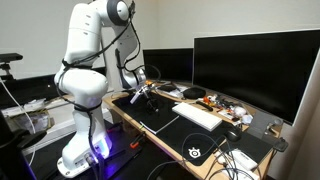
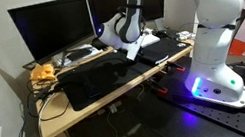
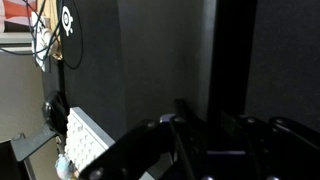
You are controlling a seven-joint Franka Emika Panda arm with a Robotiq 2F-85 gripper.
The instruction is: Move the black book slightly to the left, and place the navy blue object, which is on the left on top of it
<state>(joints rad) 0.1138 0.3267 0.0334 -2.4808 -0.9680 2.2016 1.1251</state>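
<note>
My gripper (image 1: pixel 146 92) hangs low over the middle of the long black desk mat (image 1: pixel 170 122), close to the robot's base; it also shows in an exterior view (image 2: pixel 132 46). In the wrist view its fingers (image 3: pixel 202 118) are dark shapes a small gap apart. A dim bluish strip sits between them, too dark to name. A flat black shape that may be the black book (image 2: pixel 167 44) lies just beside the gripper. I cannot make out the navy blue object for certain. The picture is too dark to tell the grip.
A white keyboard (image 1: pixel 198 114) lies on the mat and shows in the wrist view (image 3: pixel 88 142). Two large monitors (image 1: pixel 255 70) stand at the back. Cables and clutter (image 2: pixel 44 72) sit at the far end of the desk. The robot's base (image 2: pixel 216 77) stands by the desk's edge.
</note>
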